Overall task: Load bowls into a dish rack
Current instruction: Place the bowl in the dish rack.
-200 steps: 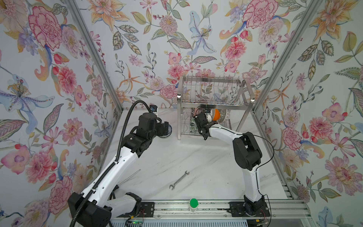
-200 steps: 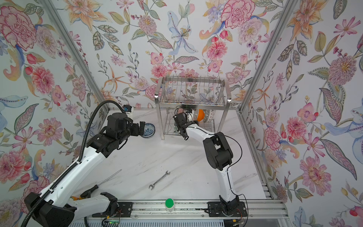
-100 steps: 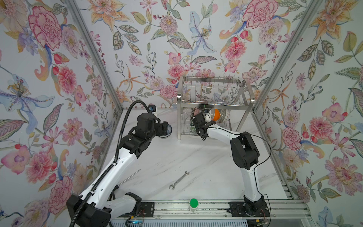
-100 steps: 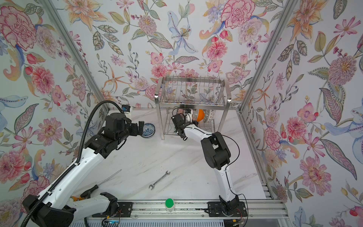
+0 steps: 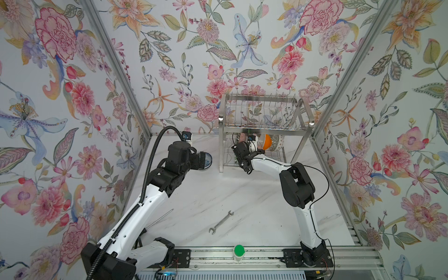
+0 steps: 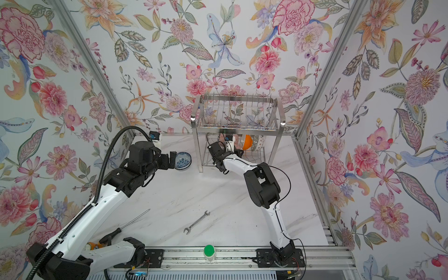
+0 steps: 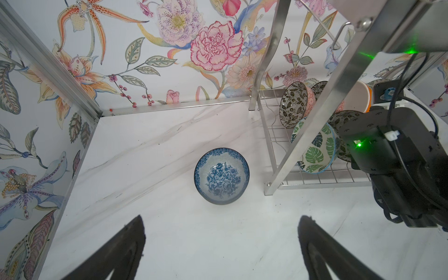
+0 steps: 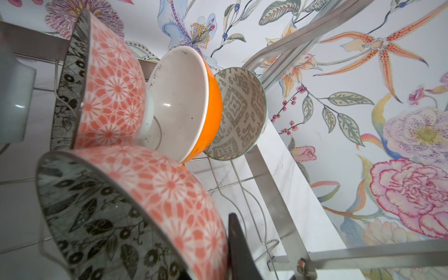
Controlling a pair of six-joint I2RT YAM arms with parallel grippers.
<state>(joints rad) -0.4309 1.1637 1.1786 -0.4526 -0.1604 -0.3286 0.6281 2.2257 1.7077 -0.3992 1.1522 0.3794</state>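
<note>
Clenched on a pink bowl [image 8: 157, 198] in the lower tier of the dish rack [image 5: 260, 97] (a crowded one), the right gripper [image 8: 230, 230] may topple the leaning bowls [image 8: 184, 101]; the left gripper [image 7: 221, 218] gapes empty near the blue bowl [image 7: 221, 175] beside the rack.

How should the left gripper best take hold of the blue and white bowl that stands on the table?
Grip the rim, one finger inside and one outside, coming down from above. The blue and white bowl stands upright, mouth up, apart from the rack, so its rim is free all round. The left gripper is open.
</note>
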